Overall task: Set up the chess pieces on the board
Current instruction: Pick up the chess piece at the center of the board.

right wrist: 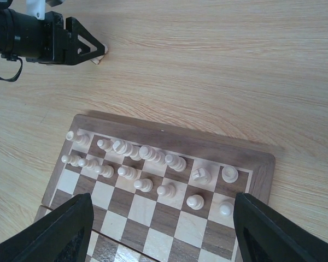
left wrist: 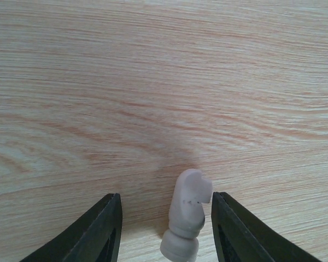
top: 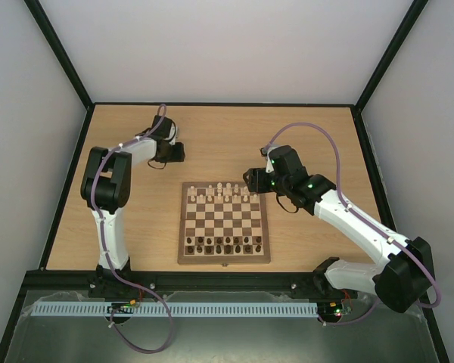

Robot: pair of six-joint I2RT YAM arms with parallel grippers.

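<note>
Left end effector (left wrist: 165,195) straddles cream knight (left wrist: 188,208), fingers not touching.

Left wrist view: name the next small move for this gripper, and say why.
Probably close the left gripper on the cream knight. The knight lies on its side on the tabletop between the open jaws, close to one finger and with a wider gap to the other. Nothing is gripped yet, so closing comes before any lift.
</note>
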